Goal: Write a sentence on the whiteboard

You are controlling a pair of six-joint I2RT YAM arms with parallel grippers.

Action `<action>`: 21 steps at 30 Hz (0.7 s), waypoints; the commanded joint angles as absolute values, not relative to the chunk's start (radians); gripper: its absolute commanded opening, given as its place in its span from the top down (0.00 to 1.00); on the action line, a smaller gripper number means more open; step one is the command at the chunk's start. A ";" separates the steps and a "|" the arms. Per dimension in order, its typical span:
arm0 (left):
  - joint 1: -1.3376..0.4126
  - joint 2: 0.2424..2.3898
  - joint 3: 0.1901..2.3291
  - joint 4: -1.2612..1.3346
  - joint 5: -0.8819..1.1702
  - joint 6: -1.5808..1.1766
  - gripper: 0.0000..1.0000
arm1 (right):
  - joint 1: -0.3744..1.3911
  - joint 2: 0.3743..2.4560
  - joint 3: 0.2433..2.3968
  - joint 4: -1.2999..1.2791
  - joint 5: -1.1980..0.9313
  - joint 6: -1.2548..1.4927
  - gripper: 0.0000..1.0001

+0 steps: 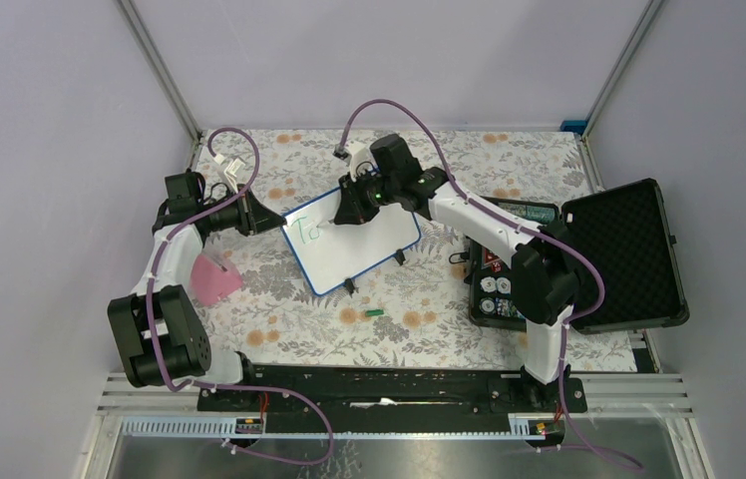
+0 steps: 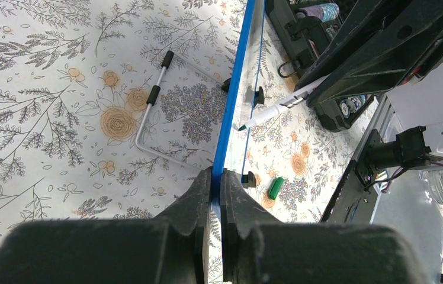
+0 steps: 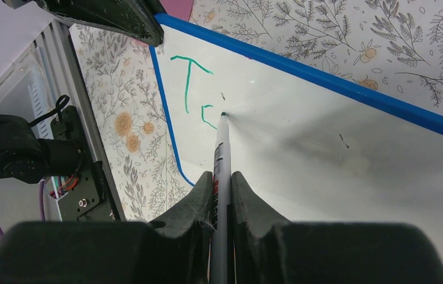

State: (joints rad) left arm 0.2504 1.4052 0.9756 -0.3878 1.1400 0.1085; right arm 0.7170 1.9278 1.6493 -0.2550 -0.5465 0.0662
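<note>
- Whiteboard (image 3: 337,160): right under and ahead of the right claw (image 3: 222,176), its blue rim pinched between the shut fingers of the left claw (image 2: 215,174). Might slide or tip after a slip in that pinch or a hard push from above. Wobbly lines then.
- Marker (image 3: 221,142): squeezed tight in the shut right claw, poking straight out past the fingers, tip touching the board. Could twist in the grip or lift off mid-stroke. With too much push, a squashed tip or a shoved board.
- Sentence (image 3: 188,89): only a green "T" and the start of the next letter so far, just ahead and left of the marker tip. Lots left to write. Could come out crooked, or run out of room.
- Green cap (image 2: 275,187): loose on the table, off to the right of the left claw, on the near side of the board's edge. Could roll away after a bump.
</note>
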 commanded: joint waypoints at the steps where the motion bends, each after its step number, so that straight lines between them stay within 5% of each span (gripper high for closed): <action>1: 0.248 1.371 1.008 -0.367 1.135 0.123 1.00 | 0.733 1.935 1.701 -0.233 -0.541 0.068 1.00; 21: 0.248 1.370 1.005 -0.367 1.128 0.126 1.00 | 0.755 1.917 1.706 -0.239 -0.581 0.080 1.00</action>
State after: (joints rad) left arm 0.2497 1.3994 0.9756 -0.3878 1.1393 0.1085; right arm 0.7444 1.9388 1.6634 -0.2550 -0.5438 0.0723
